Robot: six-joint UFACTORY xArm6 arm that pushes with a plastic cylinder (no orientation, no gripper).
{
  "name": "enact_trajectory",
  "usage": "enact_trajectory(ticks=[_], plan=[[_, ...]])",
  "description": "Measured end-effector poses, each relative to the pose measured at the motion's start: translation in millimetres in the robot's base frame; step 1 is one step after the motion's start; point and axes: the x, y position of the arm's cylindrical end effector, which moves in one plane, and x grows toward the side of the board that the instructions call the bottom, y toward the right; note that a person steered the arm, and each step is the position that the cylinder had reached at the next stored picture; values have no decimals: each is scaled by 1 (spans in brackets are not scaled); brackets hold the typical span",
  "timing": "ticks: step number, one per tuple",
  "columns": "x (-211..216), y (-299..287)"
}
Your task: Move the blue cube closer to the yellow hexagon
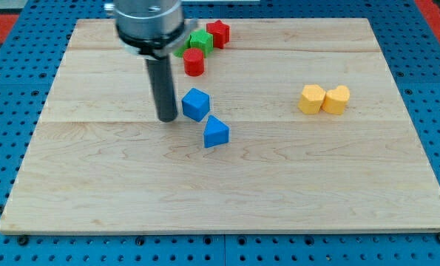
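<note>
The blue cube point(195, 103) lies left of the board's middle. My tip point(167, 118) stands just to the cube's left, nearly touching it. A blue triangular block point(216, 132) lies just below and right of the cube. The yellow hexagon point(312, 98) lies toward the view's right, touching a yellow heart-shaped block point(336, 100) on its right side.
Near the view's top a red cylinder point(194, 62), a green block point(200, 41) and a red star block point(218, 33) cluster beside the arm's body point(149, 22). The wooden board point(227, 192) rests on a blue pegboard table.
</note>
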Motion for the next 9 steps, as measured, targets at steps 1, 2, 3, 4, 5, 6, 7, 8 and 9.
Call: enact_trajectory(ticks=[1, 2, 3, 4, 5, 6, 7, 8, 9], plan=[[-38, 23], [-45, 107], [-36, 76], [-18, 7], [12, -10], [27, 45], [-12, 84], [-41, 118], [-44, 159]])
